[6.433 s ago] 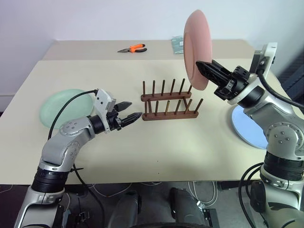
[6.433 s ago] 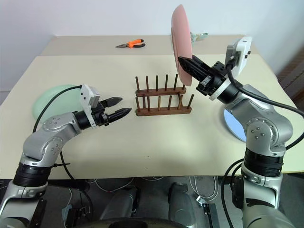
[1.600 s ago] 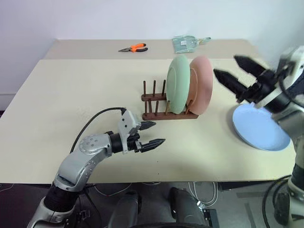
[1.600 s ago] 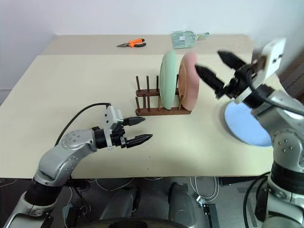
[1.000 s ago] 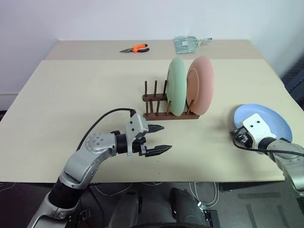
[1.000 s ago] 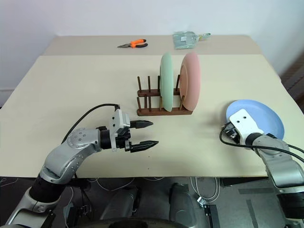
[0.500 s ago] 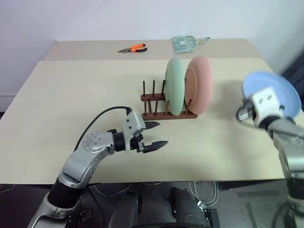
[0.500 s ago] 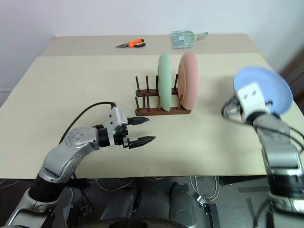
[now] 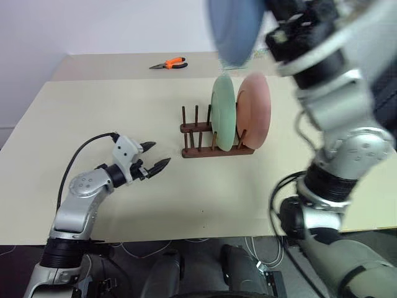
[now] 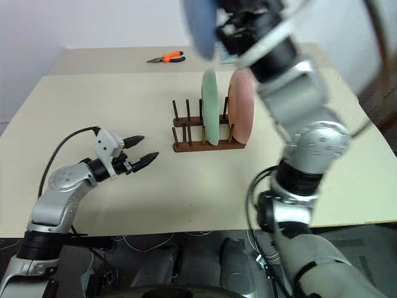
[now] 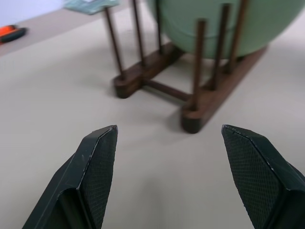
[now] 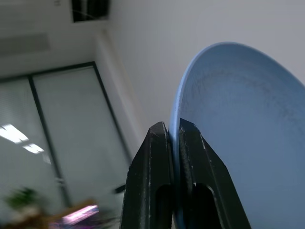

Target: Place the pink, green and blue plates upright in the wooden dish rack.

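Wrist cam: end effector (image 12: 172,136) pinching blue plate (image 12: 238,138) rim

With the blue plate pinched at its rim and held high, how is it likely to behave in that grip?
The blue plate probably stays stiff: held by its edge alone, it shows no sag. It looks light for its size, since the right end effector carries it by the rim. With so narrow a pinch on a smooth rim, it might pivot or slip.

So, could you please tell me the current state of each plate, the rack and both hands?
blue plate: held on edge, raised above the rack.
green plate: upright in the rack.
pink plate: upright in the rack, beside the green one.
wooden dish rack: on the table, pegs on its left part free.
right hand: shut on the blue plate's rim.
left hand: open, empty, over the table.
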